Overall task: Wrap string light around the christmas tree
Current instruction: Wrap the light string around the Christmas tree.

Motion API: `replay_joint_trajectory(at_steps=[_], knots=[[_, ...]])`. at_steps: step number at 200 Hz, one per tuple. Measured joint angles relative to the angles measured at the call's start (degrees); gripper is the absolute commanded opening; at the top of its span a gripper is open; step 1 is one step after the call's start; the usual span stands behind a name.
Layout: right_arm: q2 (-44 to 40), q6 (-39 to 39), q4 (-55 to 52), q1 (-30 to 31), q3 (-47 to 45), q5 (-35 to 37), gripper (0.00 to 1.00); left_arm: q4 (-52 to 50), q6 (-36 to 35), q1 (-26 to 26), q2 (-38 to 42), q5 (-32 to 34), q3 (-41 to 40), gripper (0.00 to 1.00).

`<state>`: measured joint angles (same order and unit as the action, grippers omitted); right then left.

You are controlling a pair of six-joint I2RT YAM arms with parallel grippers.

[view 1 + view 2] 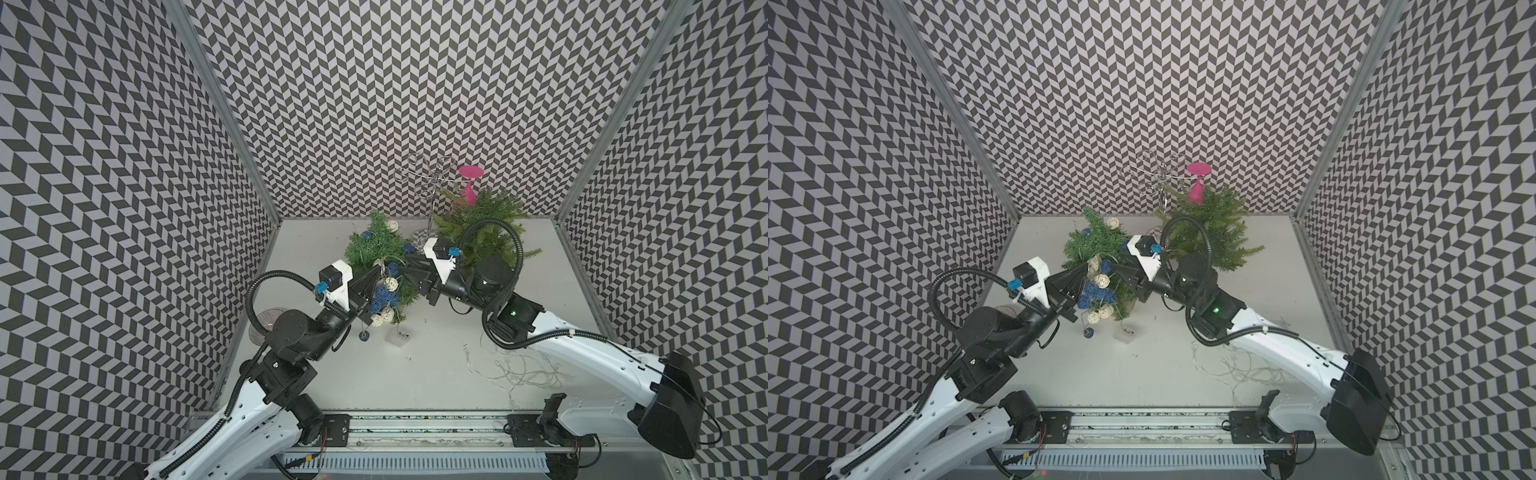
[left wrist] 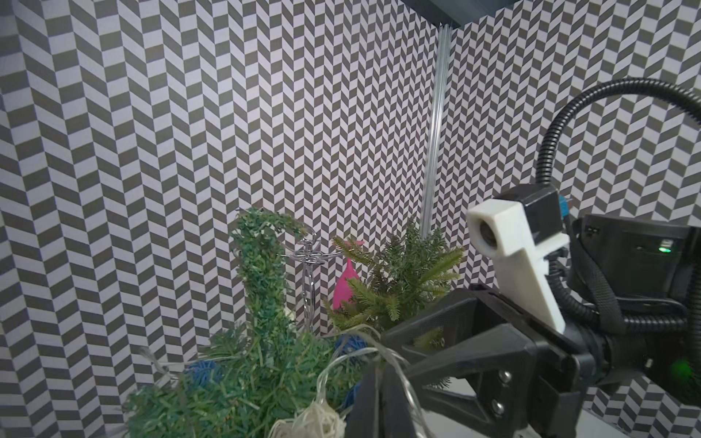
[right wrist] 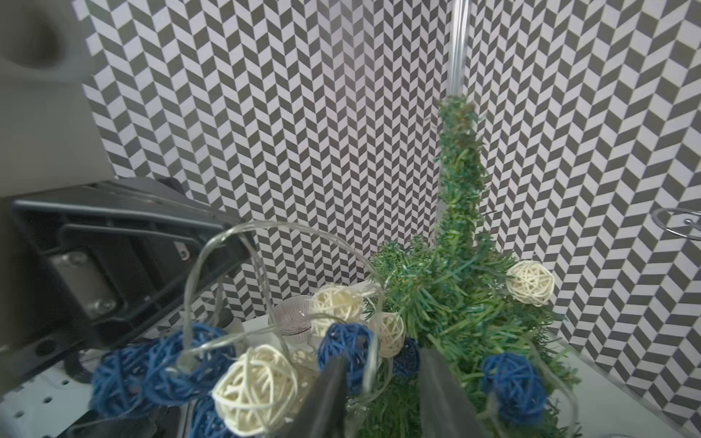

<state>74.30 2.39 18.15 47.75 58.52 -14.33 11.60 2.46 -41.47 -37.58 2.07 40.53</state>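
Wicker balls (image 3: pixel 261 386) on thin clear wire (image 3: pixel 212 246) made the string light (image 1: pixel 384 291), I judged, light, limp and easily tangled. It hung on the christmas tree (image 1: pixel 376 245), roughly midway between the table's (image 1: pixel 436 374) side edges. My left end effector (image 2: pixel 381 375) pinched the wire; the right end effector (image 3: pixel 381 358) stood open. Better to grip the wire than the balls.

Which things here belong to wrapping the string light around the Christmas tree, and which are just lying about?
Belong to the job:
Christmas tree
string light with blue and white balls

Just lying about:
second green tree
pink goblet
wire rack
tangle of clear wire
glass dish
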Motion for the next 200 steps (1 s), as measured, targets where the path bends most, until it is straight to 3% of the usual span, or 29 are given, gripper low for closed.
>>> replay_joint_trajectory(at_steps=[16,43,105,117,131,150,168,200], knots=[[0.0,0.1,-0.4,-0.8,0.7,-0.1,0.72,-0.3,0.0,4.2,-1.8,-3.6,1.7,0.0],[-1.2,0.1,-0.5,-1.0,1.0,-2.5,0.75,-1.1,0.8,10.2,-4.5,-9.6,4.7,0.0],[-0.3,0.4,-0.2,1.1,4.7,-12.0,0.66,-2.3,2.8,10.6,-3.6,-18.7,4.0,0.0],[1.4,0.9,-0.7,2.1,5.9,-12.4,0.59,-2.5,3.0,10.6,-3.2,-18.9,3.8,0.0],[3.3,1.2,-1.7,2.6,7.1,-13.4,0.39,-2.9,3.0,10.6,-3.3,-19.5,4.0,0.0],[5.5,1.8,-4.1,3.0,9.0,-13.4,0.26,-3.4,3.1,10.6,-3.4,-20.0,4.1,0.0],[5.9,2.7,-5.4,3.0,9.8,-11.8,0.0,-4.0,3.3,10.6,-2.8,-19.9,4.0,0.0],[5.6,3.4,-5.7,3.0,10.5,-9.0,0.0,-5.9,3.7,10.6,0.5,-18.6,3.6,0.0]])
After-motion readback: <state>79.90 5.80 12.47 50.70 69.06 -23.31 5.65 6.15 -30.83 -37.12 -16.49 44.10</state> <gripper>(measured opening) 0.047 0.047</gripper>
